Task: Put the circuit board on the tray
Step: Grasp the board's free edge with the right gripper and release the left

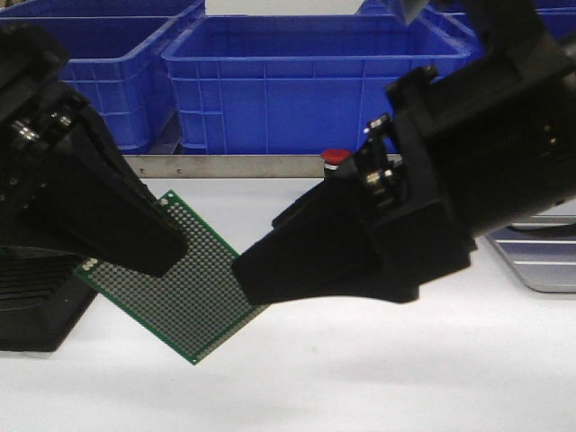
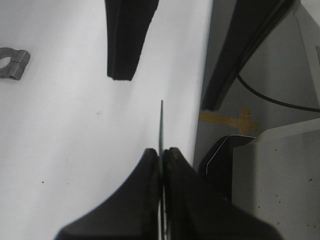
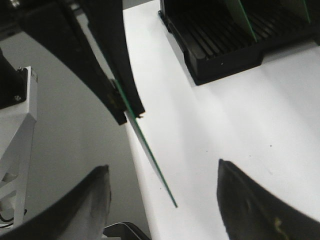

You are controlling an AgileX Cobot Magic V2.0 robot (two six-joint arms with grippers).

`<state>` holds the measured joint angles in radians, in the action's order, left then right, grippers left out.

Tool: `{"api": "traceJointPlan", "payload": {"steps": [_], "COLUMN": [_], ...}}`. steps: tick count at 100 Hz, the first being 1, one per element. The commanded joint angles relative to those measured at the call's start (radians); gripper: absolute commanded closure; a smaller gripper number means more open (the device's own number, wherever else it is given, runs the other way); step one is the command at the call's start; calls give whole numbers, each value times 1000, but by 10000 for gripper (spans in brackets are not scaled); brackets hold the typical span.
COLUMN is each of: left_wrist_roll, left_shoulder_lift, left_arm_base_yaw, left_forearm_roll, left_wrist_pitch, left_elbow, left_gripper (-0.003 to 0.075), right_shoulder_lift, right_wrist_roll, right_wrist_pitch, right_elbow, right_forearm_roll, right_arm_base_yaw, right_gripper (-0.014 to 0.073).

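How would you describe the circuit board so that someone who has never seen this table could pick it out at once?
Start at the white table in front of the blue bins. Between the two black arms, the left end effector pinches a thin green circuit board held on edge above the table. It is the only green square covered in a grid of tiny holes, tilted like a diamond.
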<state>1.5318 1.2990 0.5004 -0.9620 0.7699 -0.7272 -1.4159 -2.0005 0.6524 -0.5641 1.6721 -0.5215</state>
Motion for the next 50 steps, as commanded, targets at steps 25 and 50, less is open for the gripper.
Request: {"api": "traceJointPlan", "payload": {"steps": [25, 50], "left_wrist_roll": [-12, -12], "left_shoulder_lift": [-21, -21], "left_arm_base_yaw": [7, 7], "left_forearm_roll": [-56, -56], "left_wrist_pitch": [3, 0], "left_elbow": [-26, -26], "left_gripper": [741, 740], "right_shoulder_lift": [-103, -115], "right_wrist_roll": [-36, -35], "right_wrist_pitch": [72, 75], "right_elbow": [-112, -112], "right_forearm_roll": [62, 61], "right_arm_base_yaw": [-75, -77], "right_gripper": [163, 660]}}
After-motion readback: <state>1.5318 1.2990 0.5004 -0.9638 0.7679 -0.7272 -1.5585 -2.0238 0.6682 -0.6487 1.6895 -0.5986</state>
